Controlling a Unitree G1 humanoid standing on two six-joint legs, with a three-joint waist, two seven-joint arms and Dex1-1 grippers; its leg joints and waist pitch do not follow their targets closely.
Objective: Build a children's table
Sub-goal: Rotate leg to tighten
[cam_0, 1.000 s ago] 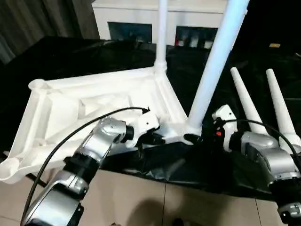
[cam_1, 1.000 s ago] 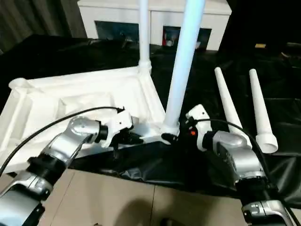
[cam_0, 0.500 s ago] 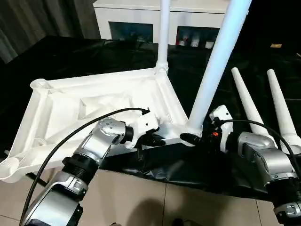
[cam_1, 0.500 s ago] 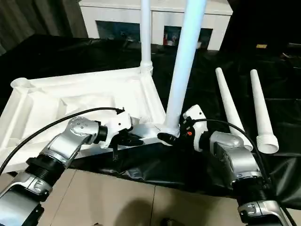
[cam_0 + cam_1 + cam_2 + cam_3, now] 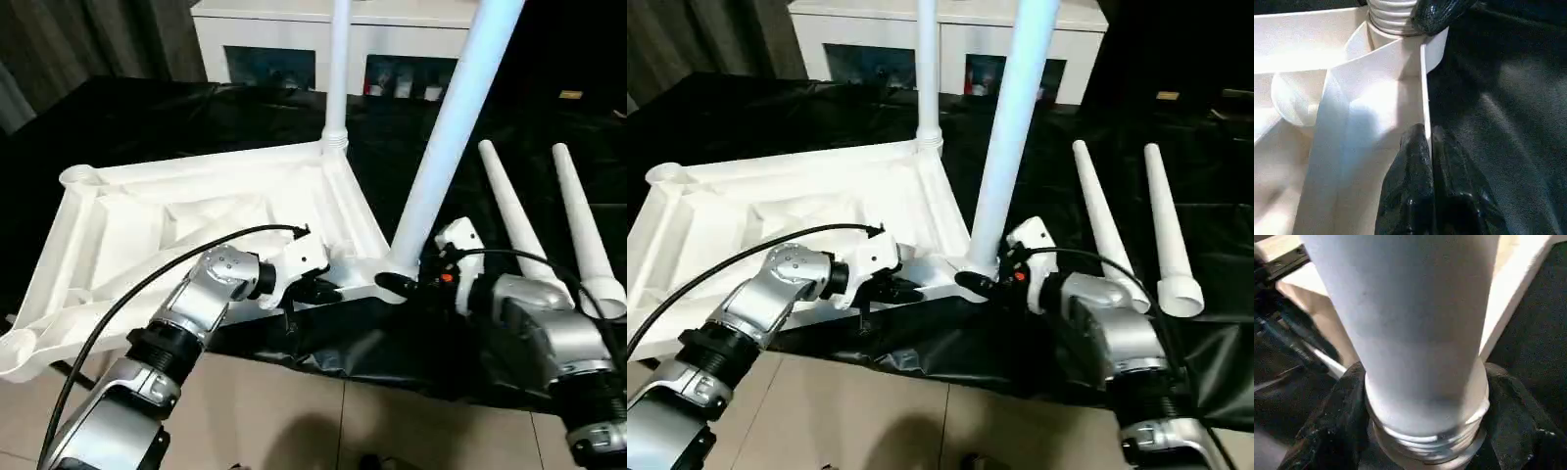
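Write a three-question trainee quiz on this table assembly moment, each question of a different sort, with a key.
1. True or false: two legs lie loose on the black cloth, beside the upturned tabletop.
2. Multiple choice: the left gripper is pinching (A) a loose leg, (B) the tabletop's thin side wall, (C) a cable.
3. Fill in: the right gripper has one finger on each side of the near upright leg, at its threaded ____.

Key: 1 true; 2 B; 3 base. The far upright leg stands in another corner socket.
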